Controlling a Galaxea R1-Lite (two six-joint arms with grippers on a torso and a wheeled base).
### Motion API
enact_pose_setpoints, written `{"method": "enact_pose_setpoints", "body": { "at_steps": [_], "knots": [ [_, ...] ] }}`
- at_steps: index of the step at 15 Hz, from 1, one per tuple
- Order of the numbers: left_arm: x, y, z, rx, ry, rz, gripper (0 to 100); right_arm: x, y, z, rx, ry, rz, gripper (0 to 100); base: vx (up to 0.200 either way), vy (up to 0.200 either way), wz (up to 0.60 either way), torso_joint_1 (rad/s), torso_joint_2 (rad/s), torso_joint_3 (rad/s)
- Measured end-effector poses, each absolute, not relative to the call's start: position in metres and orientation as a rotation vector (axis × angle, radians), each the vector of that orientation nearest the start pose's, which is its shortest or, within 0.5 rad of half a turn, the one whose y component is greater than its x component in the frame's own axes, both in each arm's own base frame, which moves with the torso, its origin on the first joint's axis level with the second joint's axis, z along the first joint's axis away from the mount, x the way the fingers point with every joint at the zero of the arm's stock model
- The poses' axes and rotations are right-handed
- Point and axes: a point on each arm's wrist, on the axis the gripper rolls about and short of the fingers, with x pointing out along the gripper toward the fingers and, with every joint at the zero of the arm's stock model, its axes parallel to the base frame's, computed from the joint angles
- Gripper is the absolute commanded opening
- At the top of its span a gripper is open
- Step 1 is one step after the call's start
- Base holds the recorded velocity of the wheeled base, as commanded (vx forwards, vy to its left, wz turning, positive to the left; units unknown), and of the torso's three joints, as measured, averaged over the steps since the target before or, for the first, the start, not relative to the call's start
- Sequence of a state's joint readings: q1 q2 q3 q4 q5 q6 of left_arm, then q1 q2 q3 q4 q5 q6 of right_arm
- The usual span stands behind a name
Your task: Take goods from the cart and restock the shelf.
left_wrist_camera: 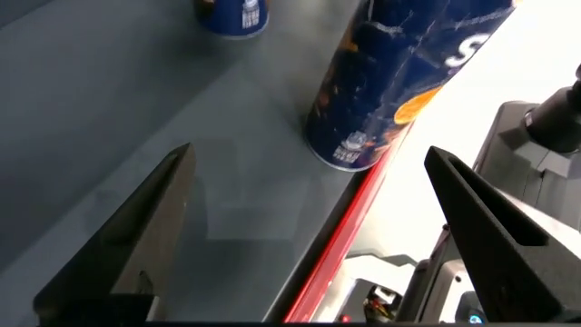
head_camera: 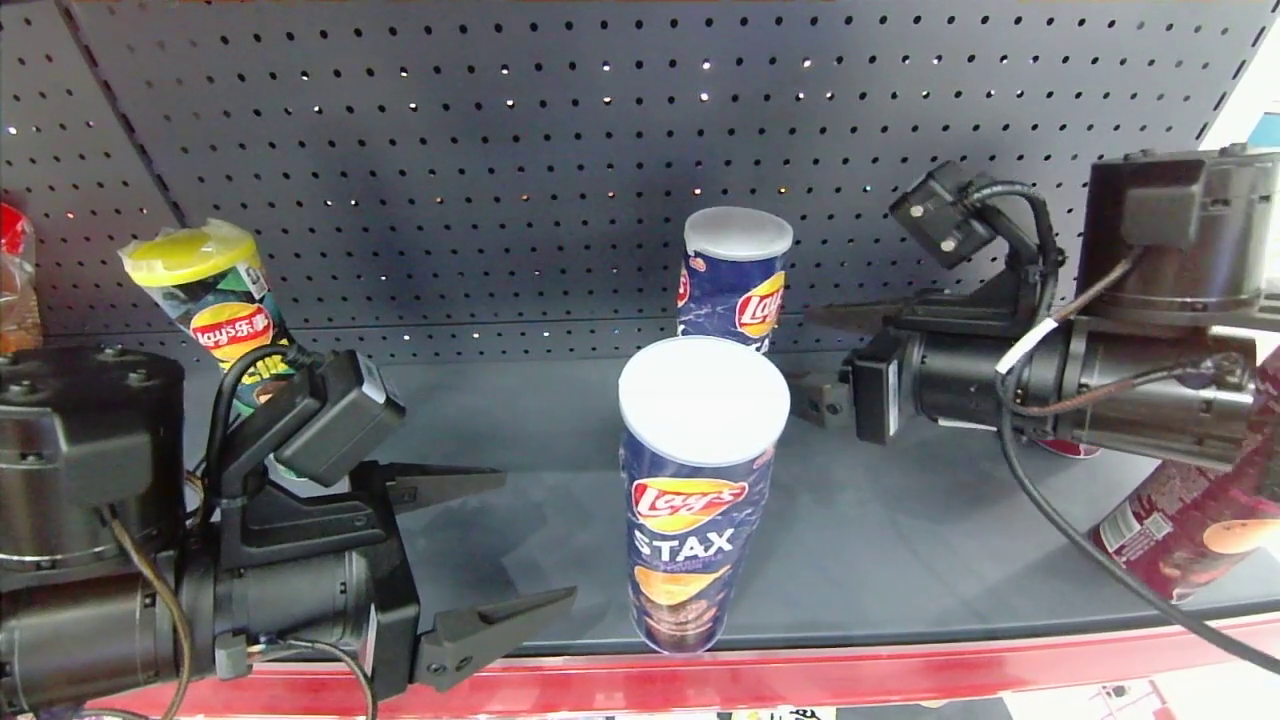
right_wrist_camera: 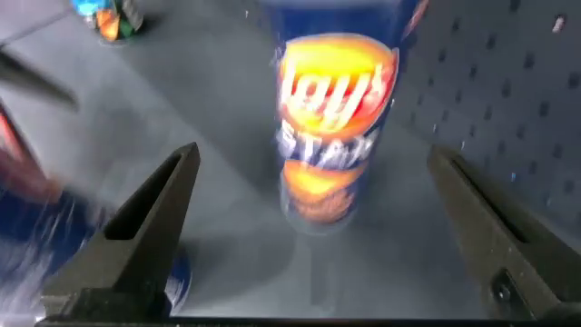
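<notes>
Spanning the scene: grey shelf [head_camera: 900,540] with a red front lip, backed by a dark pegboard [head_camera: 500,150]. Left claw [head_camera: 535,540]: spread wide and empty, low at the shelf's front left, fingers pointing toward the front can [head_camera: 695,500] but apart from it. Right claw [head_camera: 808,352]: likewise spread and holding nothing, at mid-depth on the right, fingertips just beside the rear can [head_camera: 733,280] without touching; in the right wrist view that can stands ahead, between the lines of the two fingers. Front can: blue, white lid, upright at the shelf's front edge, centre. Rear can: same blue kind, upright behind the front can, close to the pegboard. Yellow-lidded can [head_camera: 215,290]: tilted, far left, behind the left arm. Red can [head_camera: 1190,520]: standing at the right end, partly hidden by the right arm.
</notes>
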State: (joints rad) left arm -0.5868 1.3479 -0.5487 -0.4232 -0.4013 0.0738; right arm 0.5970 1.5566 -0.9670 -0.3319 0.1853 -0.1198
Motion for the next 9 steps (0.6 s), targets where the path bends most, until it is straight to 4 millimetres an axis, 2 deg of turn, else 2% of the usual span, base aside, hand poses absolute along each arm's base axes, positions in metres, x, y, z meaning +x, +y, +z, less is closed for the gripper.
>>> {"method": "enact_pose_setpoints", "body": {
  "at_steps": [3, 9],
  "knots": [
    [0.165, -0.119, 0.181, 0.114, 0.361, -0.985, 100, 0.209, 0.147, 0.231, -0.173, 0.238, 0.791, 100, 0.0, 0.0, 0.0, 0.0, 0.0, 0.0],
    [0.17, -0.121, 0.171, 0.141, 0.387, -0.99, 100, 0.17, 0.122, 0.231, -0.171, 0.203, 0.788, 100, 0.0, 0.0, 0.0, 0.0, 0.0, 0.0]
  ]
}}
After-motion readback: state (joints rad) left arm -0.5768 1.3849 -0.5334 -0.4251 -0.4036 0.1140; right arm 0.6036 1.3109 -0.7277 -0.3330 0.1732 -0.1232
